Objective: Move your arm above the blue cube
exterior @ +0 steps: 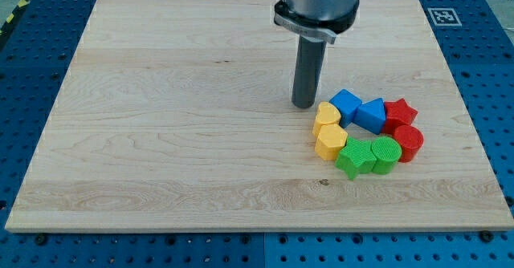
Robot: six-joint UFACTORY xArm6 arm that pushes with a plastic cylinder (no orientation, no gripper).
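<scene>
Standing on the wooden board (pixel 161 123), my tip (pixel 303 106) has no claw to open or close and sits just left of the blue cube (pixel 346 104), right of the board's centre. Eight blocks ring there: two blue, two yellow, two green, two red. Blue pegboard surrounds the board.

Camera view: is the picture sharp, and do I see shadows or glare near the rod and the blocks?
Camera view: sharp overall; my tip and the blue cube, just to its right in the view, have crisp edges. Camera view: light is soft and even, with only faint shadows under the blocks. Camera view: no strong glare on the wooden board.
</scene>
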